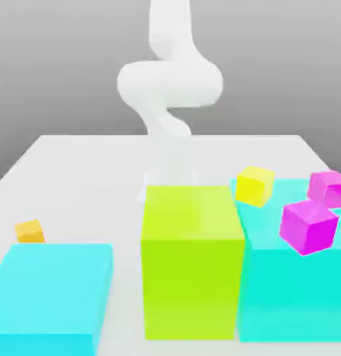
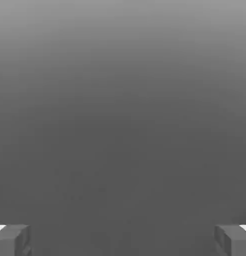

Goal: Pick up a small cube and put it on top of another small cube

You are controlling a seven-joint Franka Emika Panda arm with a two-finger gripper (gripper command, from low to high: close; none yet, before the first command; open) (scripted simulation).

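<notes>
Here, small orange cube (image 1: 30,231) at the middle left of the exterior frame, resting on the pale table (image 1: 82,174), just behind the far edge of a low cyan block (image 1: 51,295) that fills the lower left corner. Whether touching that block or just apart: cannot tell. At bottom centre, a tall lime block (image 1: 192,261), its top above that of the low cyan one. To the lower right, right beside the lime block, a second cyan block (image 1: 294,292), larger and taller than the first. On its top, toward the back, a small yellow cube (image 1: 255,185), tilted. Also up there, two magenta cubes: one (image 1: 309,227) near the front edge, turned and tipped, another (image 1: 328,188) behind it at the right edge of the frame. White arm (image 1: 169,80) rising at upper centre, behind the lime block, blurred against the grey backdrop.

In the hand view, gripper (image 2: 123,241) spread wide, fingertips (image 2: 12,239) set at the two lower corners, nothing between them, plain grey ground beyond.
</notes>
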